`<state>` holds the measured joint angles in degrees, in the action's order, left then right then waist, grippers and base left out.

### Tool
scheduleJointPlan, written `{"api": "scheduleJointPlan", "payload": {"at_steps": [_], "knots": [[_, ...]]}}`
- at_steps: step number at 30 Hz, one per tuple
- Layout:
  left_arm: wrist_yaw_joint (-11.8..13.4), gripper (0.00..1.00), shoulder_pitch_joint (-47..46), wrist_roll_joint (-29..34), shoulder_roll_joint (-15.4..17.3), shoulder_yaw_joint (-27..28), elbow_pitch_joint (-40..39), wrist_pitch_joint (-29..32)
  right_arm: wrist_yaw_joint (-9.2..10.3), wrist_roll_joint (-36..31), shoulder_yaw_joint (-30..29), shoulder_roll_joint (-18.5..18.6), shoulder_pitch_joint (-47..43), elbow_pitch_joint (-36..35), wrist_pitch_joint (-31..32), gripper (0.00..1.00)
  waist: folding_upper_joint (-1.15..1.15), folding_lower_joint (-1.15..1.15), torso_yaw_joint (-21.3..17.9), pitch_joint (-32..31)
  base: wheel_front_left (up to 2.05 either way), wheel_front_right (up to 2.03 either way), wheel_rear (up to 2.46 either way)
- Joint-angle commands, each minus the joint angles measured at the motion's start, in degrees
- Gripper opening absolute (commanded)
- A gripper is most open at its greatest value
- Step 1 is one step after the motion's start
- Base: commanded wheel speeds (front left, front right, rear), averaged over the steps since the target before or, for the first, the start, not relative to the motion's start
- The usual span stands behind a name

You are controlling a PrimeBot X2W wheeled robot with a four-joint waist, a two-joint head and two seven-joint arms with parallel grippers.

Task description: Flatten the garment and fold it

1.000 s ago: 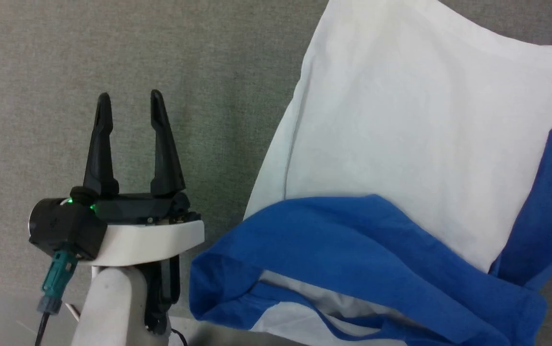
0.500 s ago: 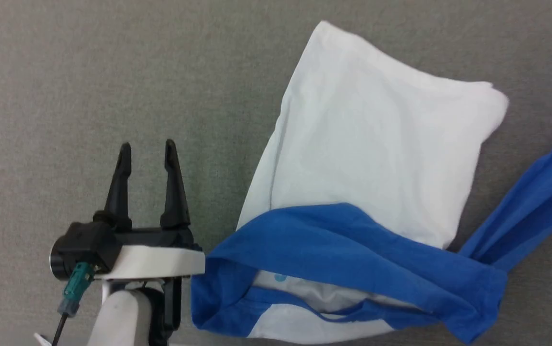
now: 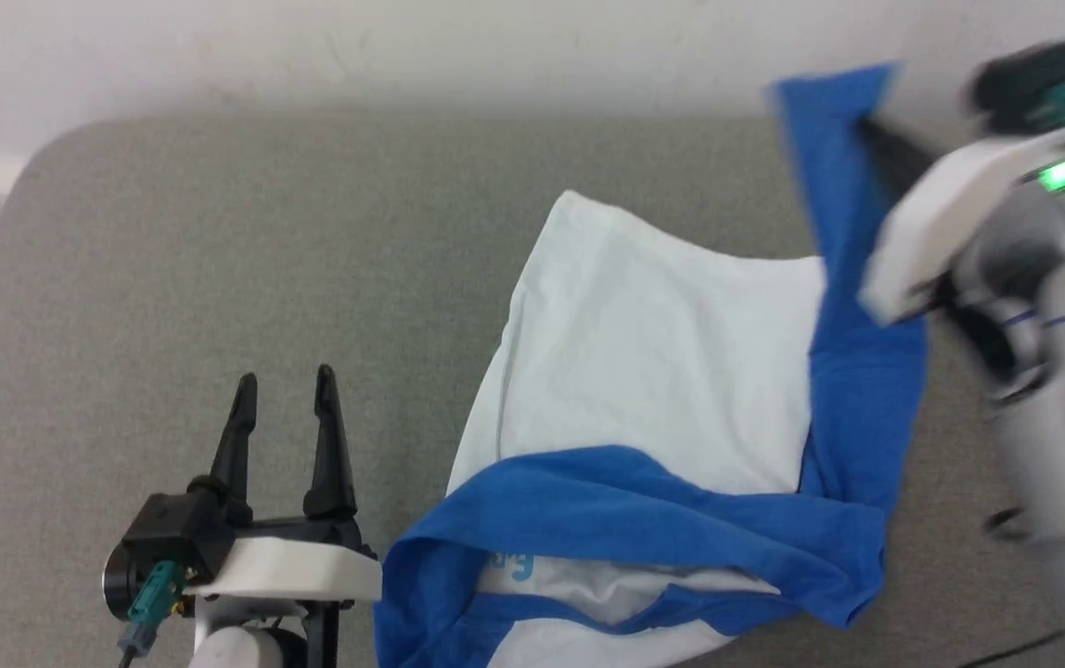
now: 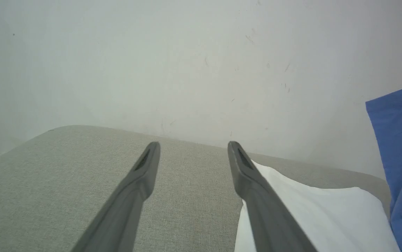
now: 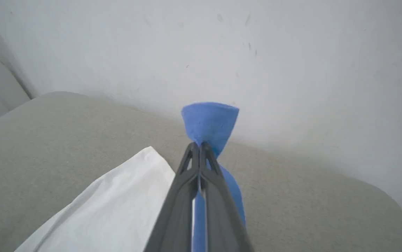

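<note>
My right gripper is clamped tight on the end of a blue sleeve, holding it lifted off the grey fabric table, close to the white wall. The garment lies on the table's right half, white body spread out, blue shoulder part bunched at the near edge. My left gripper has its fingers spread and holds nothing, just left of the garment.
</note>
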<state>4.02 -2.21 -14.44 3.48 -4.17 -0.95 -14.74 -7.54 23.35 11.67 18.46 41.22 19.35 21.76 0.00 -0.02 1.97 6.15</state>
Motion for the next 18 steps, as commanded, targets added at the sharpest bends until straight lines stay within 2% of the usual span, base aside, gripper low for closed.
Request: {"api": "scheduleJointPlan", "payload": {"at_steps": [1, 4, 7, 14, 18], "knots": [[-0.5, 1.0, 0.9, -0.4, 0.3, 0.0, 0.5, -0.3, 0.05, 0.8, 2.2, -3.6, -2.9, -1.5, 0.3, 0.0, 0.0, 0.02, -0.7, -5.7, 0.0, 0.0, 0.0], [-0.7, 1.0, 1.3, -0.6, 0.4, -0.3, 1.0, -0.2, 0.05, 1.3, 7.1, -10.5, -6.8, -3.2, 0.6, 0.0, 0.0, 0.02, 0.1, -6.5, 0.0, 0.0, 0.0], [-0.8, 1.0, 1.1, -0.7, 0.4, -0.8, 1.0, 0.0, 0.05, 3.4, 12.6, -14.3, -10.8, -3.4, 0.0, 0.0, 0.0, 0.02, 1.0, -6.3, 0.0, 0.0, 0.0], [-0.7, 1.0, 0.0, -0.9, 0.2, -2.1, 1.2, 0.1, 0.05, 11.8, 27.0, -15.6, -16.5, -1.8, -4.6, 0.0, 0.0, 0.02, 2.8, -3.9, 0.0, 0.0, 0.0], [-0.5, 1.0, -1.2, -1.0, 0.1, -3.1, 1.7, 0.0, 0.05, 14.8, 33.1, -15.6, -16.5, 2.8, -7.9, 0.0, 0.0, 0.02, 3.1, -1.8, 0.0, 0.0, 0.0]]}}
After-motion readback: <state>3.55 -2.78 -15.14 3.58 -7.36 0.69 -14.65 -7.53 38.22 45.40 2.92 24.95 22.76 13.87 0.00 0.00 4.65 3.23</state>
